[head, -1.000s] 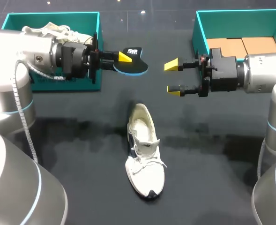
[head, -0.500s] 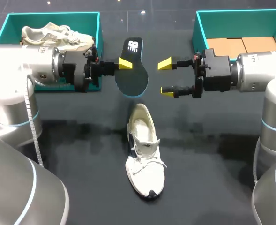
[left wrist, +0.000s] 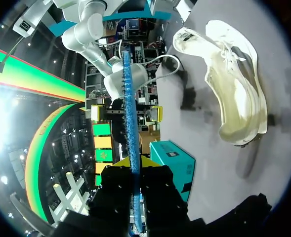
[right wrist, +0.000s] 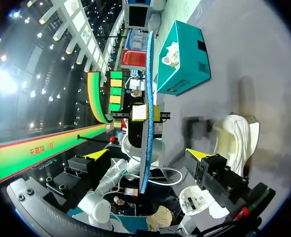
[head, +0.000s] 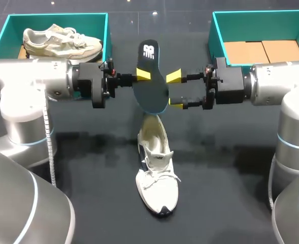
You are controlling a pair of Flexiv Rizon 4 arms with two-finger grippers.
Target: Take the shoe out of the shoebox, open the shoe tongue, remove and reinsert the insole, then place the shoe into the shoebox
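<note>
Left gripper (head: pixel 142 77) clamps the insole (head: pixel 150 76), right gripper (head: pixel 174 90) gapes around it: removal looks done, so reinsertion into the shoe (head: pixel 157 168) likely needs a steady handover.

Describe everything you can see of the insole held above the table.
The insole is a thin, flat, foam-looking piece. Its face is dark, with a white logo near the heel end, and its edge is blue. It hangs in the air, toe end toward the heel of the white shoe. Both wrist views show it edge-on. The left gripper is shut on one long edge. The right gripper is open at the other edge, and I cannot tell if it touches.
</note>
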